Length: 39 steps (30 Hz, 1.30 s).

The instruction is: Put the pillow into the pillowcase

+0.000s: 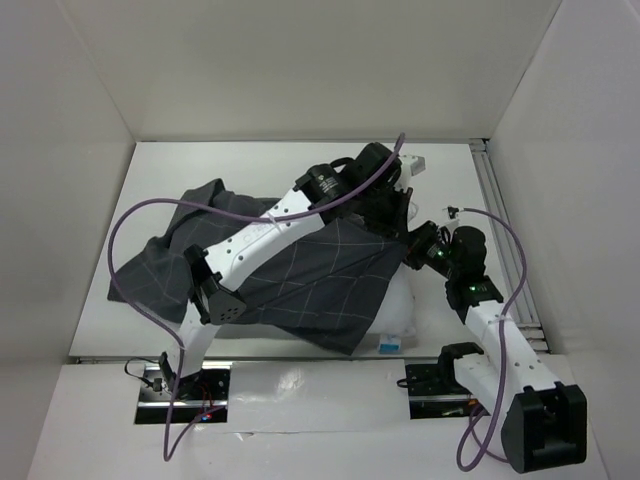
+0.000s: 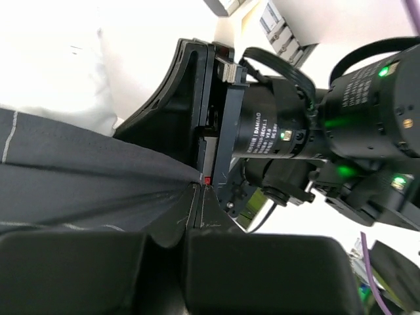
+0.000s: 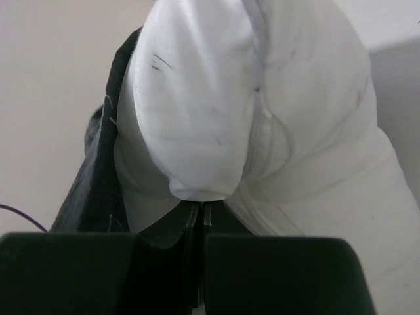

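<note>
Left end effector [image 2: 199, 194] is clamped shut on the pillowcase [image 2: 79, 177] edge. Right end effector [image 3: 200, 211] is pinched shut on the pillow [image 3: 210, 98], which lies centre frame on the table [image 1: 250, 170], mostly draped. Insertion looks partway; next, the case needs drawing over the pillow.

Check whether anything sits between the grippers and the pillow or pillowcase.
Nothing visible does. The left gripper is shut on a fold of the pillowcase; the right gripper is shut on the pillow. The pillowcase lies draped over the pillow; whether its opening is free cannot be told.
</note>
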Each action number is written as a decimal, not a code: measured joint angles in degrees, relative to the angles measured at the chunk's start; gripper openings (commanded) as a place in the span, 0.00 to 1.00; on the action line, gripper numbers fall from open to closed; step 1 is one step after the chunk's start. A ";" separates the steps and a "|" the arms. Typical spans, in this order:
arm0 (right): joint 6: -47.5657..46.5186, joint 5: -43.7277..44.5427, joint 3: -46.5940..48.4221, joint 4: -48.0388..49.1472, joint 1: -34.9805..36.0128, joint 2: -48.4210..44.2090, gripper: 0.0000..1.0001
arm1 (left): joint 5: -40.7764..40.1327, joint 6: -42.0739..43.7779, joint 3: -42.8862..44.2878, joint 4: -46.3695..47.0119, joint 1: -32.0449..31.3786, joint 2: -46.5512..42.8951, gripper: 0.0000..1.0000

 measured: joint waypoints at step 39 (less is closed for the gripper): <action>-33.94 18.95 23.98 -48.57 -15.37 1.62 1.00 | -35.41 -11.26 -61.35 -1.66 11.89 -55.95 0.90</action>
